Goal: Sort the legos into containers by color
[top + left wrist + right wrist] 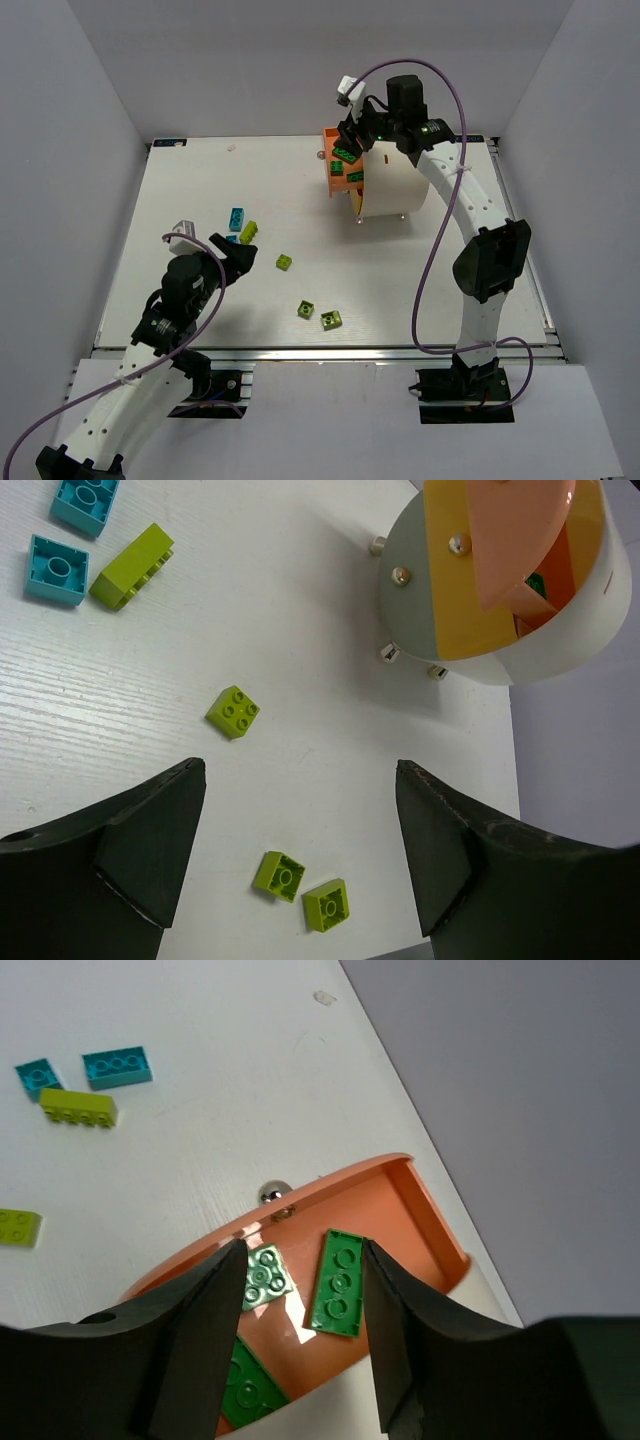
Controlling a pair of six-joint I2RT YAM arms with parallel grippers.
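- The left claw (230, 262) hangs well above the near left part of the bench (200, 180), jaws spread wide with nothing between them.
- Just ahead of it, near the front edge, two small lime bricks (280, 874) sit side by side, almost touching.
- A little farther in, a square lime brick (233, 711) lies alone, studs up.
- Beyond that, to the left, a long lime brick (132, 566) rests just beside two teal bricks (62, 570); one teal piece nearly touches its end.
- All of these loose pieces lie on the bare bench, well apart from the container.
- Slightly right of centre, the cream-white drum (395, 185) lies on its side, its orange-lined open end turned to the left.
- Inside the drum, at least three dark green bricks (339, 1282) lie against the orange lining; only green pieces show in there.
- The right claw (302, 1260) hovers at the drum's open mouth, jaws parted and pinching nothing, the green bricks visible through the gap.
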